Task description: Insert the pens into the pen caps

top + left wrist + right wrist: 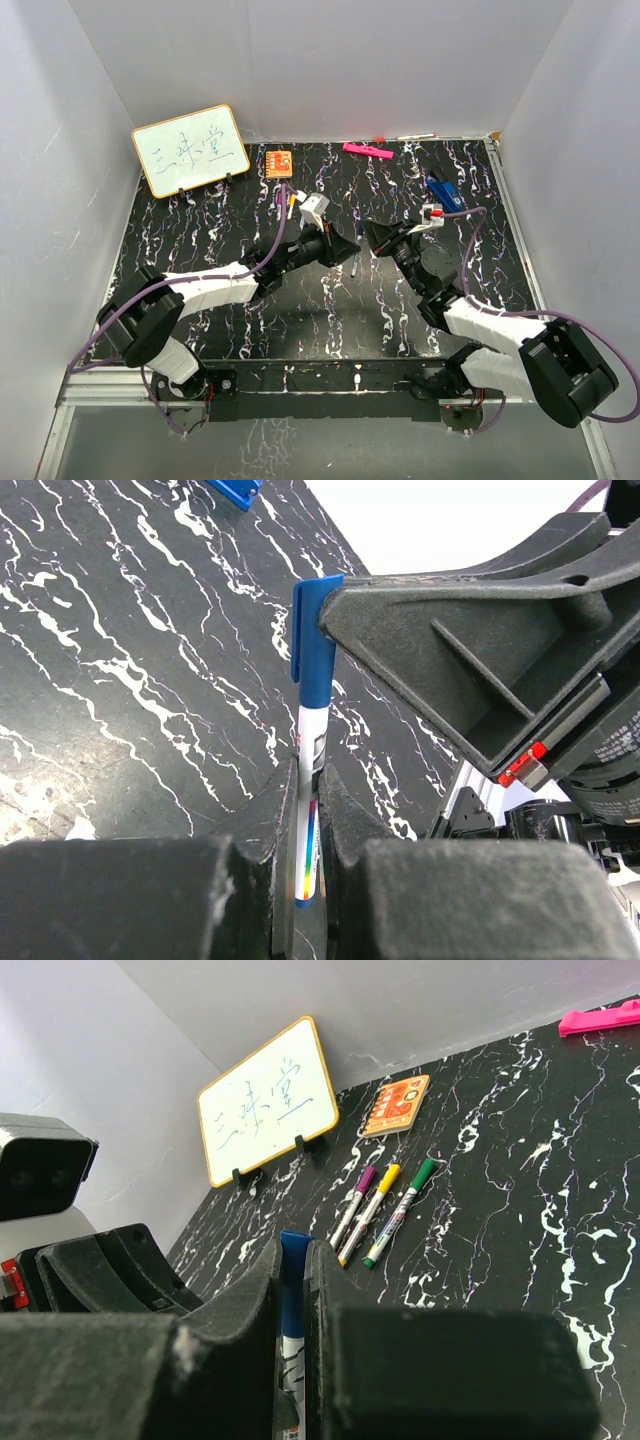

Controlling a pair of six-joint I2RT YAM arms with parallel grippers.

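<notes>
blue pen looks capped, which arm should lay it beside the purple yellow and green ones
Left, probably. The left gripper clamps the blue pen by its barrel, and the capped pens lie on its side. The right gripper only pinches the blue cap and can let go.

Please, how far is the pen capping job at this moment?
Looks done: three pens with purple, yellow and green caps lie together on the table. In hand: the left end effector holds the blue pen, the right end effector grips its blue cap, apparently seated. Left: probably the red one; a thin red-ended stick lies by the back wall, too small to judge.
</notes>
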